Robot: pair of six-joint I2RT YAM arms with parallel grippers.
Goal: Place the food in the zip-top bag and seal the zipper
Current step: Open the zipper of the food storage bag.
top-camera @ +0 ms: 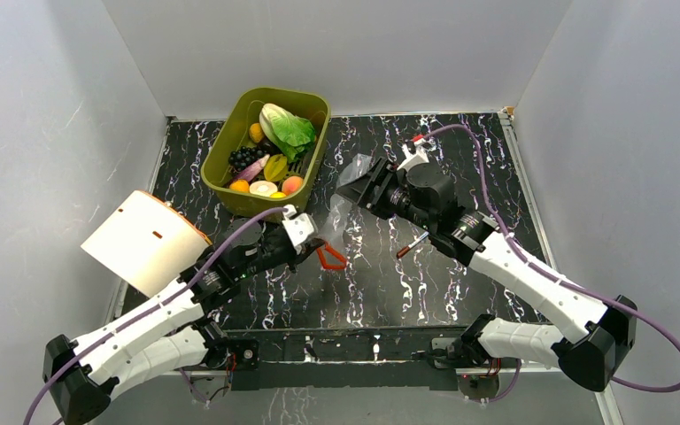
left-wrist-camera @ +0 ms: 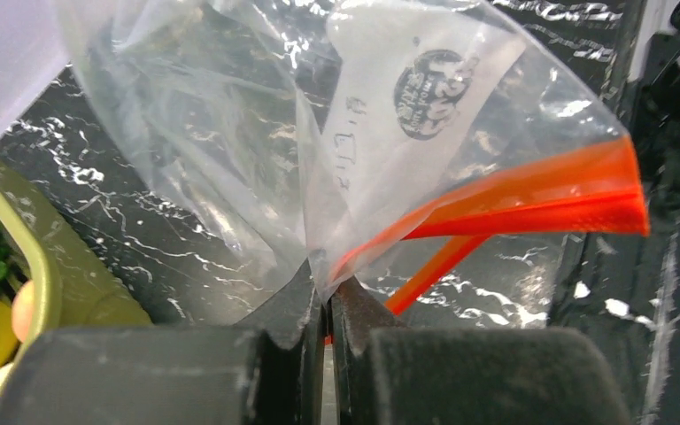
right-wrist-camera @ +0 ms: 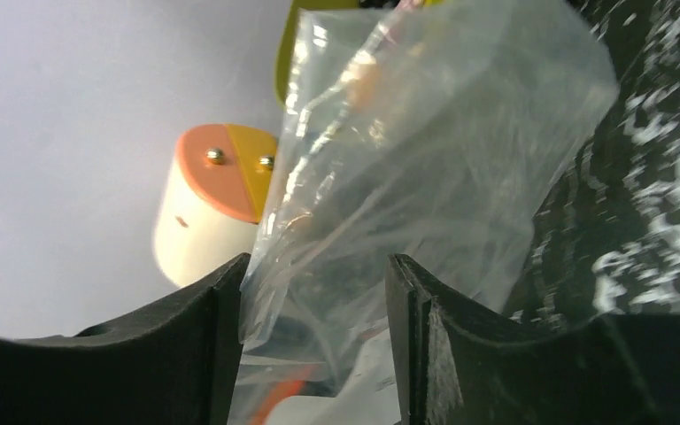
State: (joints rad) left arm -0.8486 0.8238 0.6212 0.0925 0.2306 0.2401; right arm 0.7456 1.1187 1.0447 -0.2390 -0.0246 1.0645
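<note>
In the top view we can barely trace the zip-top bag. Its clear film melts into the marbled worktop, and only a loop of the zipper stands out. The smaller pieces of food in the bin, near the far left corner, include dark grapes and a star fruit. In the left wrist view the bag runs off the top edge, its printed mark is too blurred to read, and the zipper's near end is hidden behind the left gripper. In the right wrist view the zipper is an orange blur at the bottom edge.
</note>
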